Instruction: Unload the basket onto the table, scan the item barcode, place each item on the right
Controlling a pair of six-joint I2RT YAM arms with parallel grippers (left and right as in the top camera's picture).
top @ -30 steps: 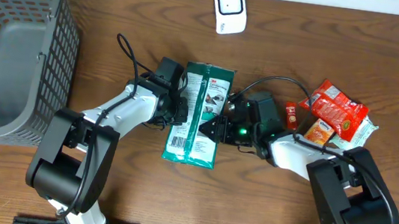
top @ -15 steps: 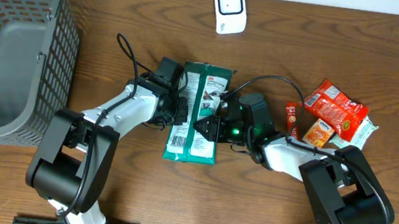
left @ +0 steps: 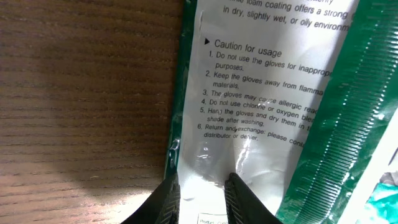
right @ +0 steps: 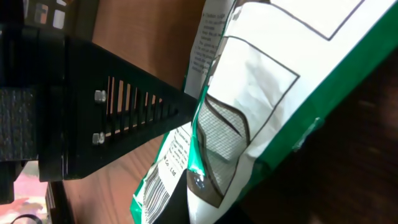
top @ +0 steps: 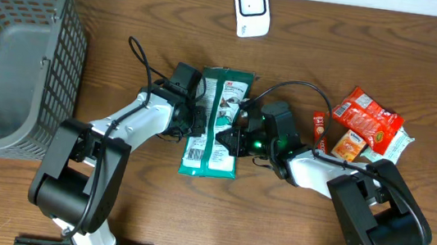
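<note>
Lying on table [top: 132, 14], centre: green glove packet [top: 218, 122]. Pinched at 3 o'clock by right end effector [top: 231, 138]; met at 9 o'clock by left end effector [left: 202, 196], narrowly parted, grip unclear. Judged grasping; next, carrying barcode [top: 196, 148] toward scanner [top: 250, 9] at 12 o'clock.

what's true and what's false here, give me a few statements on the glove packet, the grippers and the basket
The glove packet lies between the left gripper and the right gripper. True.
The right gripper is open, clear of the packet. False: it is shut on the packet's edge.
The snack packs sit in the basket. False: they lie on the table by the right arm, outside the basket.
A white device stands near the table's far edge. True.
</note>
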